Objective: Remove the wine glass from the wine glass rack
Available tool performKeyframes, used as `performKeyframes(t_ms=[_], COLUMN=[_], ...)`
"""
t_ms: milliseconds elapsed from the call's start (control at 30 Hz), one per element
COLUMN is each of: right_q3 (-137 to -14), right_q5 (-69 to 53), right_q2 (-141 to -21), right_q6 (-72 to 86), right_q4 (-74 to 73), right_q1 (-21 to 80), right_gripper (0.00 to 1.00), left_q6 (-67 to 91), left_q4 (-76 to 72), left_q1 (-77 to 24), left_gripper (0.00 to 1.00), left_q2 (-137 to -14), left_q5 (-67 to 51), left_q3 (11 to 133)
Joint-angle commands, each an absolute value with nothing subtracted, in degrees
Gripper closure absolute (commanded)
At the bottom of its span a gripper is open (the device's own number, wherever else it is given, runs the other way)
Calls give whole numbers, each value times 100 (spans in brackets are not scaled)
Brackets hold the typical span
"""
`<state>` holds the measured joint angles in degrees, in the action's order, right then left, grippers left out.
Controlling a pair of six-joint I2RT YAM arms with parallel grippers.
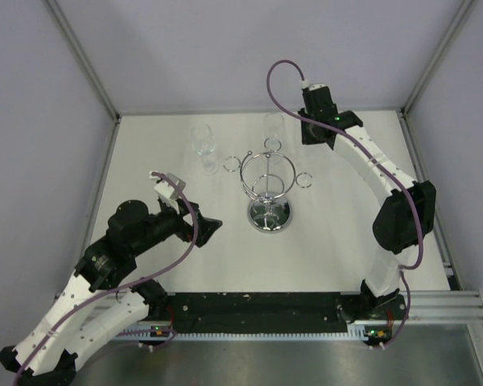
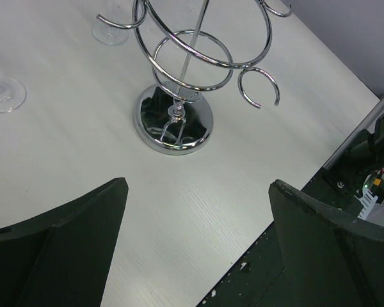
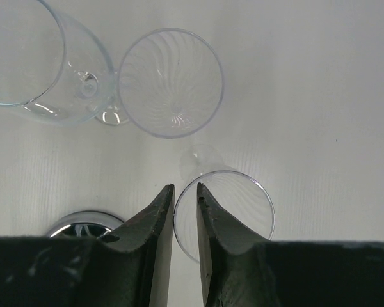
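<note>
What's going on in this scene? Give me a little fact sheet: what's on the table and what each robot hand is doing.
Surface: white table
Rack: chrome wine glass rack, upright mid-table; the rings in view look empty
Right gripper: nearly closed, fingers slightly apart on either side of the rim of a wine glass beside the rack
Left gripper: wide open, holding nothing, facing the rack's base
Other glasses: a swirl-patterned glass and a plain glass, both upright on the table
</note>
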<state>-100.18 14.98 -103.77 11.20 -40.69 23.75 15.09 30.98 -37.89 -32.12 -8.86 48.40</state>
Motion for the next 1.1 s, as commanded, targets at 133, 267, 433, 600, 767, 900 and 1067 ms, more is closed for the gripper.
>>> performKeyframes(t_ms=[133,267,433,600,767,900,1067], right_q3=[-10055,-10055,-10098,-10169,-10239,-10073,-9730], right_q5=[1459,1380,1240,1160,976,905,985], right_q2=[-10318,-10196,-9853,-9414,-8992,-8649,-8228], right_q6=[1169,1204,1292,1318,1327,1380,1476], right_q4=[-3911,-3937,-3938,-3946,-4131,-4175,-4192], right_q1=[2312,2312,2312,2312,2320,2312,2312], right_gripper=[73,68,64,55,37,15,1], left_q6=[1424,1424,1424,1406,1397,1468,1564], left_q4=[2918,2918,2909,2892,2874,2821,2786], left_q1=[-3788,-3788,-3788,-3779,-3779,-3779,-3779], left_gripper=[2,2,2,2,2,2,2], left_q2=[-3199,-3199,-3190,-3199,-3199,-3252,-3383], left_q5=[-774,-765,-765,-782,-712,-475,120], left_q3=[4790,4790,4781,4772,4781,4843,4974])
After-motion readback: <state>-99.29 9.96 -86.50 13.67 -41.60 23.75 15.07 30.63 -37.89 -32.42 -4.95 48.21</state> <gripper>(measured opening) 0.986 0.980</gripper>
